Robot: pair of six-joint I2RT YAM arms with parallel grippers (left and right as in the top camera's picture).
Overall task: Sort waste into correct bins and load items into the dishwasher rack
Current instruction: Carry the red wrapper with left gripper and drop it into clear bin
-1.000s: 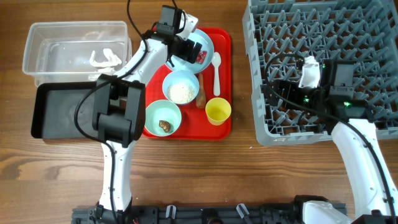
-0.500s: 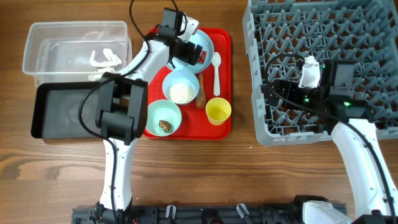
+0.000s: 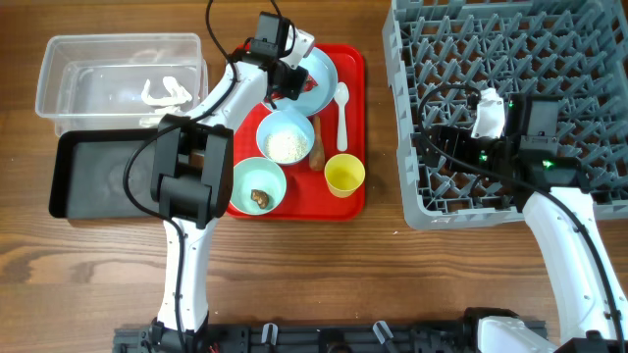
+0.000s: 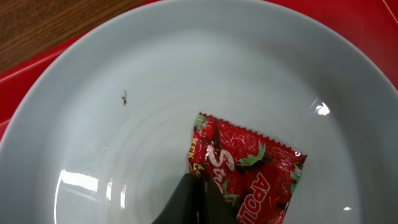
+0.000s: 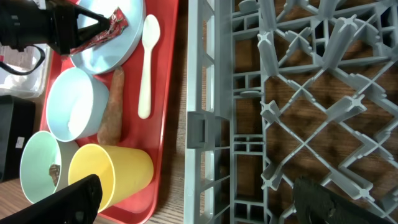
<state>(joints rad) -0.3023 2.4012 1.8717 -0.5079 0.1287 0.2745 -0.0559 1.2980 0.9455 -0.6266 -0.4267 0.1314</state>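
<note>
At the far edge of the red tray [image 3: 355,64], the left gripper [image 4: 194,200] has its jaws pinched together on a corner of the red-and-white wrapper [image 4: 255,168], which lies in the pale-blue plate [image 4: 186,74]. Over the dishwasher rack [image 3: 549,39], near its near-left corner, the right gripper [image 5: 202,202] hangs with jaws wide apart.

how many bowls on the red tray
2. One bowl, holding white rice, sits mid red tray; the other bowl, holding a small brown lump, sits at the tray's near-left corner. None seems hidden.
</note>
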